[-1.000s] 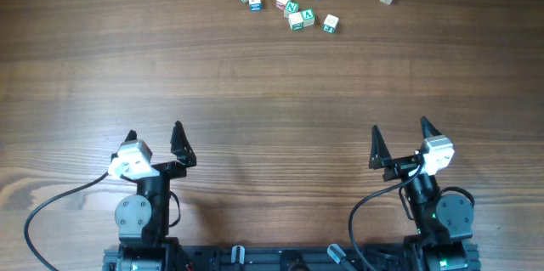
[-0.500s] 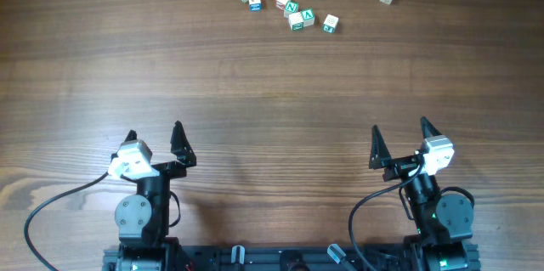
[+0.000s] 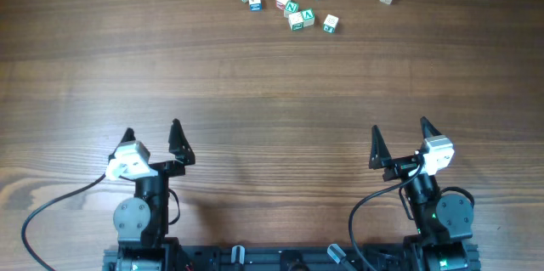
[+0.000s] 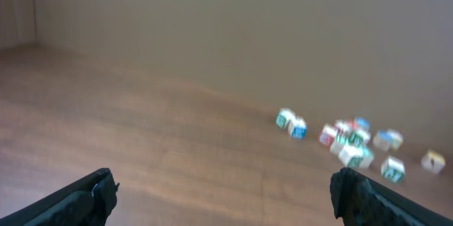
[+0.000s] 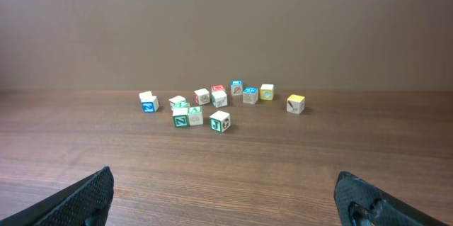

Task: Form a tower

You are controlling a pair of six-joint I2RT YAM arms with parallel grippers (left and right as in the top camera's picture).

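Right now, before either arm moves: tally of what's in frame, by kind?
Letter cubes: 14, all loose in one cluster at the far edge, though it is tight enough that I could be off by one
Grippers: 2, left gripper and right gripper, both open and empty
Total: 16

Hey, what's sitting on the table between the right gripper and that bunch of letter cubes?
Nothing: the overhead view shows only bare wooden table between the right gripper and the letter cubes; the right wrist view agrees.
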